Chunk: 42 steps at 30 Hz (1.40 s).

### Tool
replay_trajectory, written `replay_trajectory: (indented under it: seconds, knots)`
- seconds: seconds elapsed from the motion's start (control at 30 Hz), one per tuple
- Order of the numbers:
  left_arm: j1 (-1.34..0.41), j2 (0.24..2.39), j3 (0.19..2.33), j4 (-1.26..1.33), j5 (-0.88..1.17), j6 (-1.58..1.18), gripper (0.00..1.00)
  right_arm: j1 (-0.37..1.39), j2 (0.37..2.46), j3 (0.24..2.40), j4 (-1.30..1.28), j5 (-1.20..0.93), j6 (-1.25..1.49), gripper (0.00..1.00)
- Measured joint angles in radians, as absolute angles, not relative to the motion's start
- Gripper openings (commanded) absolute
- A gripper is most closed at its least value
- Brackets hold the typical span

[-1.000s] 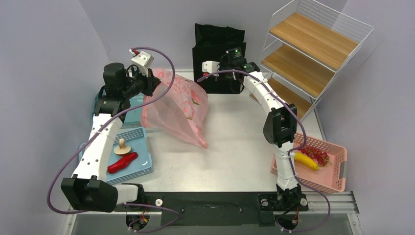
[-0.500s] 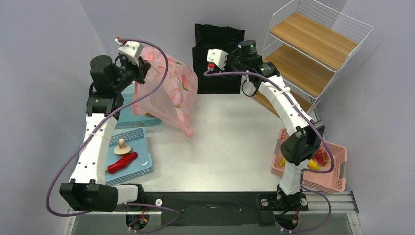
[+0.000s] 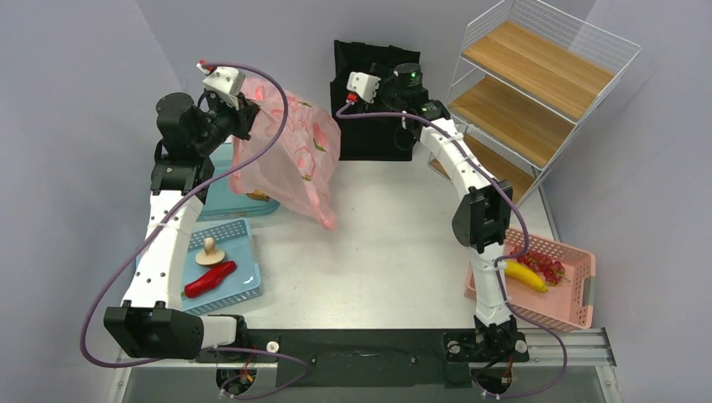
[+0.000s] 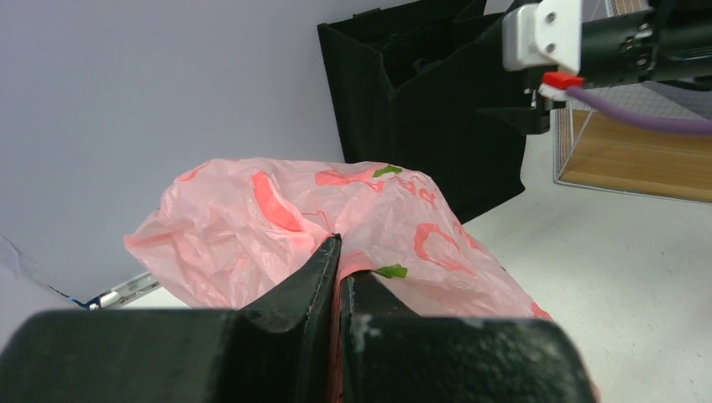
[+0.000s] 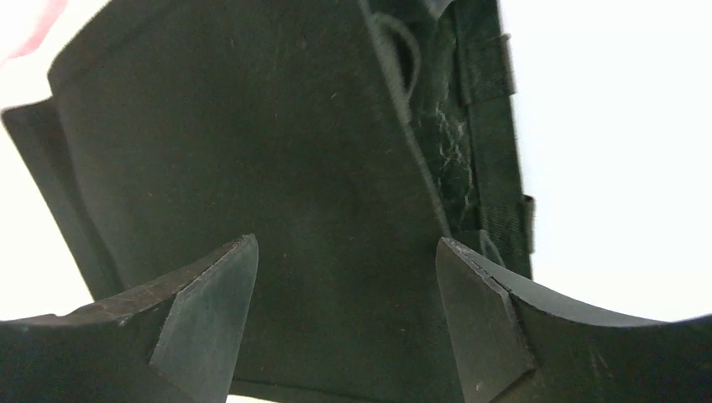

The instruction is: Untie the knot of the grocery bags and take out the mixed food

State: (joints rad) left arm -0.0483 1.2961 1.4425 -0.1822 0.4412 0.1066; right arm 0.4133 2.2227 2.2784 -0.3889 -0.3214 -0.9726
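Observation:
A pink grocery bag point(image 3: 290, 159) hangs above the table's back left, and my left gripper point(image 3: 248, 113) is shut on its bunched top edge. In the left wrist view the crinkled plastic point(image 4: 277, 210) is pinched between my left gripper's point(image 4: 338, 252) jaws. I cannot make out the knot. My right gripper point(image 5: 344, 242) is open and empty, close against the black tote point(image 5: 277, 151). A beige mushroom point(image 3: 209, 252) and a red chilli point(image 3: 210, 280) lie in the blue tray point(image 3: 243, 294). A banana point(image 3: 525, 275) and a red fruit cluster point(image 3: 550, 269) lie in the pink basket point(image 3: 579, 298).
The black tote point(image 3: 374, 63) stands at the back centre, beside a wire shelf with wooden boards point(image 3: 537, 84) at the back right. A teal bin point(image 3: 220, 197) sits behind the hanging bag, under my left arm.
My left gripper lifted the pink bag up and to the left. My right gripper went from shut to open and rose in front of the tote.

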Motion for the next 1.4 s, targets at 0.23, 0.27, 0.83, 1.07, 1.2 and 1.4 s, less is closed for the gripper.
replay_trajectory:
  seconds: [0.23,0.27,0.83,1.07,1.2,1.4]
  knots:
    - [-0.048,1.283,1.411,-0.182,0.441,0.088,0.00,0.382,2.366,2.375,-0.387,-0.358,-1.089,0.66]
    - [-0.048,1.282,1.404,-0.182,0.441,0.087,0.00,0.379,2.368,2.371,-0.405,-0.365,-1.119,0.65]
    - [-0.048,1.281,1.385,-0.181,0.441,0.082,0.00,0.381,2.362,2.293,-0.663,-0.390,-1.410,0.06]
    - [-0.067,1.297,1.404,-0.208,0.489,0.127,0.08,0.378,2.307,2.225,-0.667,-0.416,-1.231,0.25]
    - [-0.144,1.317,1.430,-0.295,0.552,0.243,0.62,0.370,2.172,2.129,-0.607,-0.451,-1.039,0.47]
    - [-0.192,1.423,1.544,-0.326,0.597,0.274,0.66,0.334,1.941,2.002,-0.414,-0.488,-0.689,0.59]
